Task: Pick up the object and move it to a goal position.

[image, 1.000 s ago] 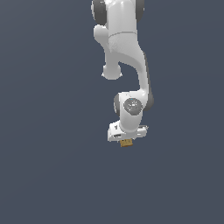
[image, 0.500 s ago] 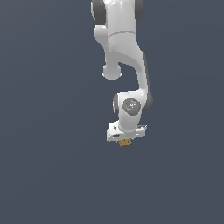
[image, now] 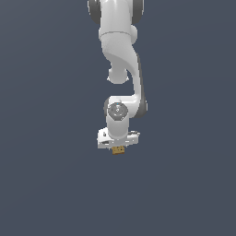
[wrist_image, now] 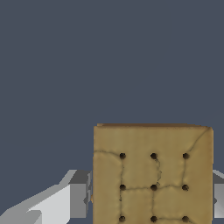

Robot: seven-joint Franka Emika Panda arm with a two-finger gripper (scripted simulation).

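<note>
The white arm hangs down in the middle of the exterior view. Its gripper is shut on the object, a small tan-brown cube that peeks out just below the hand. In the wrist view the cube fills the space between the two grey fingers. Its face shows dark specks and thin cracks. The fingers press on both of its sides. The cube's lower part is cut off by the wrist view's edge.
A plain dark grey-blue surface fills the background in both views. No other object shows.
The gripper with the cube has moved slightly toward the exterior view's left and stayed at about the same height. The grip on the cube is unchanged.
</note>
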